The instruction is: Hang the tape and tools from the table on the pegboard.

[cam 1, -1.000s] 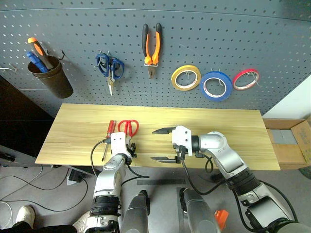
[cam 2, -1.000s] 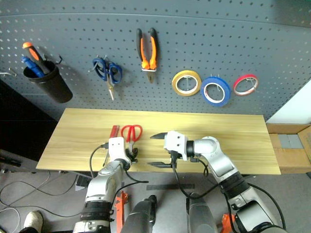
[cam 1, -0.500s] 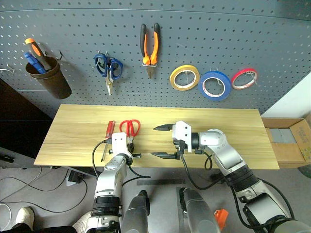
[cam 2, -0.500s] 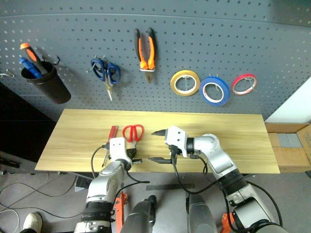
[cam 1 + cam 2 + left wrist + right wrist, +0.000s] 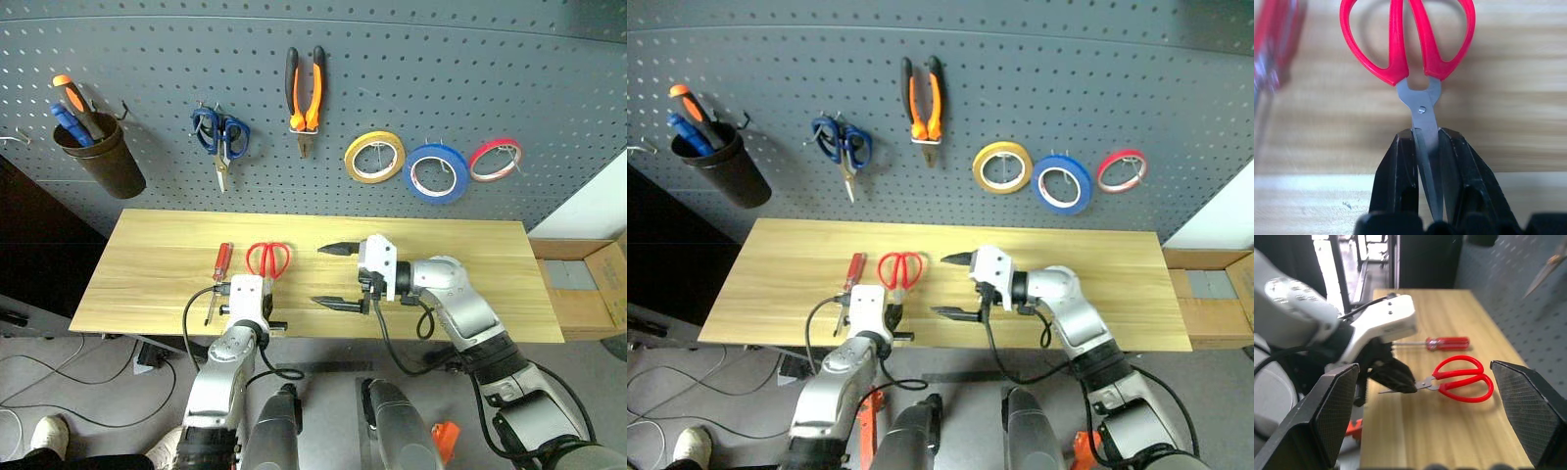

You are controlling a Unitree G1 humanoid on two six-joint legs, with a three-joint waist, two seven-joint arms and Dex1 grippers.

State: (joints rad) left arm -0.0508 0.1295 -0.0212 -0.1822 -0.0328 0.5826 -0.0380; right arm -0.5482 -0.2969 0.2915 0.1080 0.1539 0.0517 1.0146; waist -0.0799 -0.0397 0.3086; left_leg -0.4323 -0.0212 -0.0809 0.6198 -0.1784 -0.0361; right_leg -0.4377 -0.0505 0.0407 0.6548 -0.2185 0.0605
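The red-handled scissors (image 5: 1408, 44) lie near the front edge of the table (image 5: 470, 255), left of its middle, with their steel blades pointing toward that edge and their 2 red loops toward the pegboard (image 5: 411, 78). The left gripper (image 5: 1426, 147) has its 2 black fingers (image 5: 1398, 171) pressed together on the blades just below the pivot screw, so the scissors are pinched by their blade end; in the right wrist view the blade tip pokes out past the fingers. Just beside the scissors, on the side toward the table's left edge, lies the slim red-handled screwdriver (image 5: 222, 262), handle toward the pegboard and shaft toward the front edge, apart from the scissors. The right gripper (image 5: 333, 275) hovers over the middle of the table near the front edge, pointing toward the scissors, its 2 fingers spread wide with nothing between them. Farther back, on the pegboard, hang from left to right a dark cup (image 5: 103, 157) holding orange and blue-handled screwdrivers, blue-handled scissors (image 5: 221, 137), the pliers (image 5: 305, 98) with orange-and-black handles, a yellow roll (image 5: 374, 157), the wide blue tape roll (image 5: 437, 173) and a thinner red roll (image 5: 495, 159). A cardboard box (image 5: 588, 284) sits beyond the table's right edge.
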